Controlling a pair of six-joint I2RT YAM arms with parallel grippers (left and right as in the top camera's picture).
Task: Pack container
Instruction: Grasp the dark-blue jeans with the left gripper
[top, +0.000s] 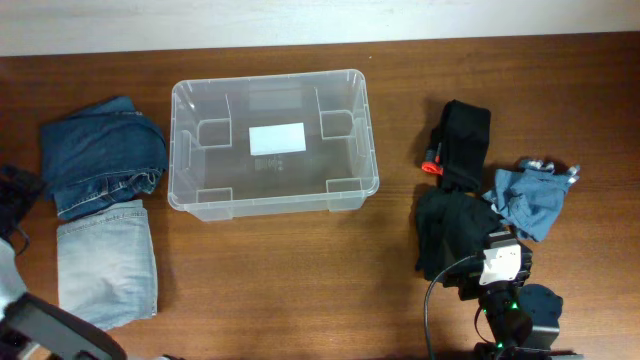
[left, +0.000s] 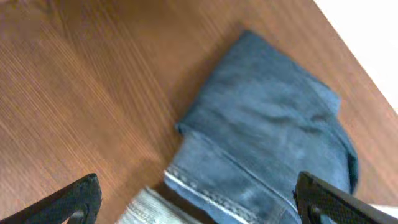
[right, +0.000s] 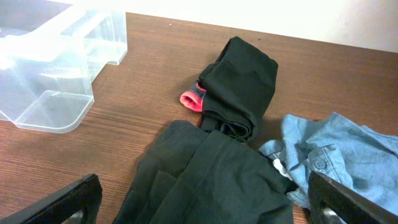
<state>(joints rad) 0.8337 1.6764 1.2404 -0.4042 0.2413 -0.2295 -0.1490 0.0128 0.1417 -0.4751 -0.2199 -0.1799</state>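
The container (top: 365, 130) sits open & empty in the middle of the table (top: 300, 290), w/ a white label (top: 277, 138) on its floor. Nothing is packed yet, so I think the job is at the very start.

Left of the container are folded dark jeans (top: 105, 155), w/ light jeans (top: 105, 262) just beside them, nearer the robot. Right of the container, well apart from it, are a black roll (top: 462, 140) w/ a red bit (top: 431, 166) & a flat black cloth (top: 452, 232) touching the roll. A light blue shirt (top: 528, 200) lies farther right, resting on the cloth's edge.

L gripper (left: 199, 208): fingers spread wide, holding nothing, above the dark jeans. R gripper (right: 199, 208): fingers spread wide too, holding nothing, low over the black cloth.

Step in hand, my guess: the first grab. To do it well:
- Go straight down & pinch a thick fold, not one thin layer, so the piece comes up as one bundle.
- The shirt touches the black cloth, so it may get dragged along. Grab on the side nearer the container.
- Lift high enough to clear the rim, then lay the piece flat at one end so there's room for the rest.
- Jeans look heavy & may flop open, so hold them at the folded edge.
- Move one arm at a time over the container so they don't bump.
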